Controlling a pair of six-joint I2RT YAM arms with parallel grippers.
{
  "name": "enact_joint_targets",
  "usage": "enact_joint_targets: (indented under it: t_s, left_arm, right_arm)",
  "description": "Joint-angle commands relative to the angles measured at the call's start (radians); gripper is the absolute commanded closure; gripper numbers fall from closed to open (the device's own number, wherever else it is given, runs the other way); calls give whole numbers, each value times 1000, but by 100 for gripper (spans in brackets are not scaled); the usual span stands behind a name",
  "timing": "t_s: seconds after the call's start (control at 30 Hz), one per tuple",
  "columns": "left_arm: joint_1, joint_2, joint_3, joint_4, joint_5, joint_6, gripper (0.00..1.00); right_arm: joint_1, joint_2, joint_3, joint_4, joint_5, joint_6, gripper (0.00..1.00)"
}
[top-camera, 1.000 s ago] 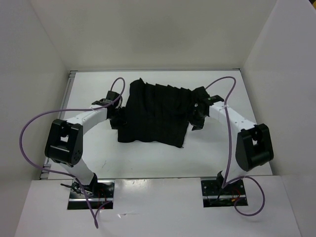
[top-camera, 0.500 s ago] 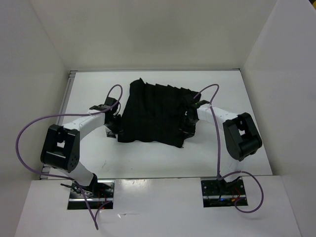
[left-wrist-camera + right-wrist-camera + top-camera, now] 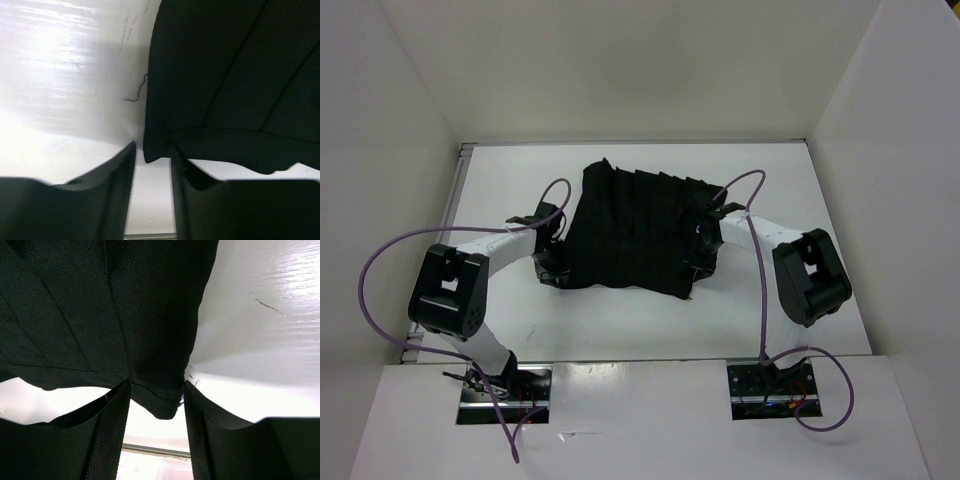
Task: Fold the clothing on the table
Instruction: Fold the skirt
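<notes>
both arms have come back along the sides of the clothing [image 3: 630,235] in the last second, and each now sits at one of its near corners. the garment itself has not shifted: it lies spread out, pleats showing, in the middle of the tabletop [image 3: 620,325].

your left claw [image 3: 153,148] is at the near left corner. its jaws are apart, with a strip of white showing between them and the tip of the hem just at their ends. they look to be narrowing, but nothing is held yet.

your right claw [image 3: 156,385] straddles the near right corner. its jaws stand fairly wide and the hem's tip hangs between them, unclamped.

i read this as the set-up for the first fold: both near corners are lined up for a grasp, ready to be lifted and carried toward the far edge. see that each claw bites deep enough, because a shallow pinch on fabric this soft may slip.
</notes>
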Motion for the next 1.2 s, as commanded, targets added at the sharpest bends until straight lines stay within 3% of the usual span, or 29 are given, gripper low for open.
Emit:
enact_joint_targets:
  t_s: [0.0, 0.13, 0.17, 0.33, 0.53, 0.57, 0.6, 0.7, 0.8, 0.93, 1.17]
  left_arm:
    - [5, 32, -13, 30, 50, -17, 64]
    - [5, 69, -22, 41, 70, -17, 89]
    - [5, 69, -22, 41, 70, -17, 100]
    - [5, 47, -13, 41, 79, -8, 100]
    - [5, 29, -4, 41, 88, 20, 100]
    - [5, 29, -4, 41, 97, 20, 100]
    - [5, 29, -4, 41, 98, 20, 100]
    - [5, 18, -4, 53, 125, 40, 100]
    - [5, 9, 42, 63, 173, 77, 100]
    - [5, 58, 264, 63, 183, 107, 100]
    - [67, 194, 841, 63, 269, 137, 100]
  right_arm:
    - [7, -51, 2, -13, 25, 22, 48]
    - [7, -74, -20, -14, 34, 31, 48]
    - [7, -74, -20, -14, 34, 31, 48]
    - [7, -49, -70, 28, 25, 42, 41]
    - [7, 27, -60, 85, 7, 62, 42]
    - [7, 46, -60, 85, -10, 62, 46]
    - [18, 55, -60, 95, -10, 62, 64]
    - [29, 55, -70, 83, -1, 73, 100]
    - [29, -44, -20, 39, 78, 82, 100]
    - [-51, -82, 204, -50, 141, -6, 100]
    - [-191, -34, 774, -98, 276, -136, 100]
